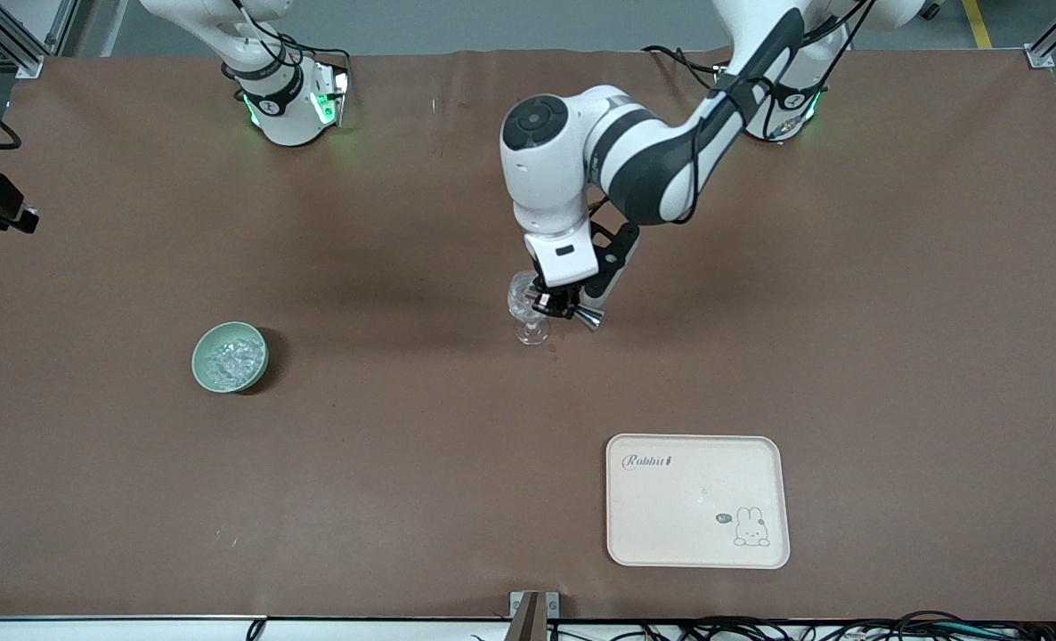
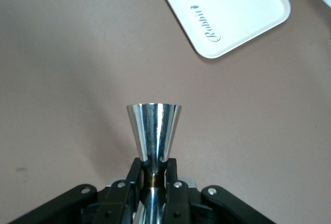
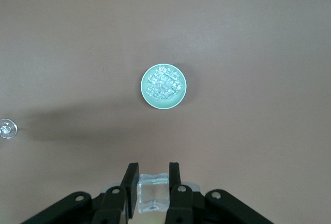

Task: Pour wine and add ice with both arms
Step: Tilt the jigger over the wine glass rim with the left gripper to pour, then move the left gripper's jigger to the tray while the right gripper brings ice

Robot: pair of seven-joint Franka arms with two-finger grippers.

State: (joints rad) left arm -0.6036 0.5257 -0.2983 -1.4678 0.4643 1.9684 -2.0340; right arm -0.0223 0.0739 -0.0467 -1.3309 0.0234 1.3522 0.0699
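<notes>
The left gripper (image 1: 566,307), fingers clamped on a steel jigger (image 2: 153,131), is positioned at frame centre directly beside the stemmed glass (image 1: 526,307). The right gripper (image 3: 153,188), closed on an ice cube (image 3: 152,193), is held high above the bowl (image 3: 163,86).

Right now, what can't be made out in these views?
- Front view: right pincer at the left edge; only its wrist view clearly shows it shut on an ice cube.
- Front view: glass contents hidden by left pincer.
- Left wrist view: jigger inside unseen, lower cup cut off.

I work in a robotics lab: my two arms (image 1: 635,160) bolt to a brown-covered table (image 1: 403,499) framed by aluminium rails (image 1: 12,40), with cables (image 1: 759,628) along its edge.
</notes>
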